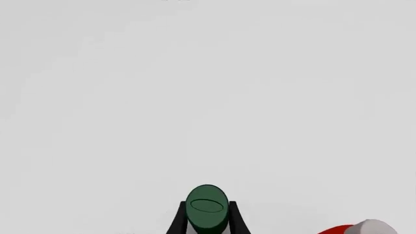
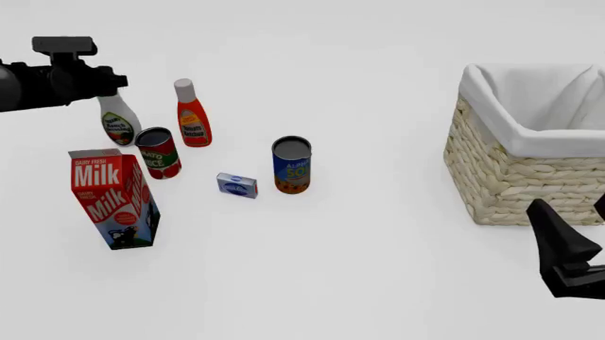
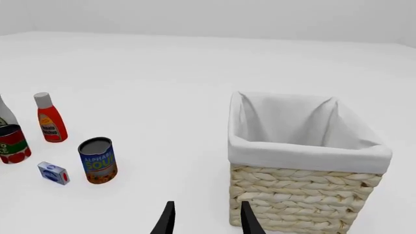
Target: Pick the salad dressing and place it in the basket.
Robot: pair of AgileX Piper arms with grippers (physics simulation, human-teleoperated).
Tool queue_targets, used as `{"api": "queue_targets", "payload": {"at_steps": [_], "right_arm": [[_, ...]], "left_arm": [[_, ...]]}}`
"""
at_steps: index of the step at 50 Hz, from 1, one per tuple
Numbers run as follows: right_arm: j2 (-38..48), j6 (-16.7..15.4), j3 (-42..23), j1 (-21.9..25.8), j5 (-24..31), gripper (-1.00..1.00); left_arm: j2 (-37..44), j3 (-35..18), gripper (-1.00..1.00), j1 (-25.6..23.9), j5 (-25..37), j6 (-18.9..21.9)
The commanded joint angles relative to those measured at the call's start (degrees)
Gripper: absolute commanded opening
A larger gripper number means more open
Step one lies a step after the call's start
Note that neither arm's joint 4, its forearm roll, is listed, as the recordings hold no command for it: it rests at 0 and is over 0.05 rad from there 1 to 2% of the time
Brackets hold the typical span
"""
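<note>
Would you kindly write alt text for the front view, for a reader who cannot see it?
The left end effector grips the salad dressing by its top, far left on a white table. Nearby stand an orange bottle, two cans and a milk carton; the basket sits at right.

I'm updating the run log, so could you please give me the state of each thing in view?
salad dressing: upright, capped, left hand at its neck.
left hand: fingers either side of the green cap.
right hand: open, holding nothing.
basket: upright, nothing inside.
orange bottle: upright, capped.
milk carton: upright, closed.
red can: upright.
blue can: upright.
small blue box: lying flat.
</note>
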Motion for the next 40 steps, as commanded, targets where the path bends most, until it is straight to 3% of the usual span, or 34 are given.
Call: {"api": "queue_targets", "payload": {"at_steps": [1, 16, 23, 30, 40], "right_arm": [[-0.20, 0.06, -0.02, -0.11, 0.23, 1.00], [-0.49, -0.04, -0.04, 0.09, 0.47, 1.00], [-0.86, -0.26, -0.99, 0.31, 1.39, 1.00], [-1.31, -0.52, -1.32, 0.33, 1.94, 1.00], [-1.30, -0.81, -1.88, 0.82, 2.21, 1.00]], "left_arm": [[-1.28, 0.64, -1.00, 0.99, -1.42, 0.47], [-6.77, 3.69, -1.00, 1.73, -4.87, 2.21], [-9.28, 1.87, -1.00, 1.71, -2.72, 2.15], [-13.55, 1.89, -1.00, -0.55, -1.85, 2.28], [-22.68, 6.44, -1.00, -4.64, -3.28, 2.14]]}}
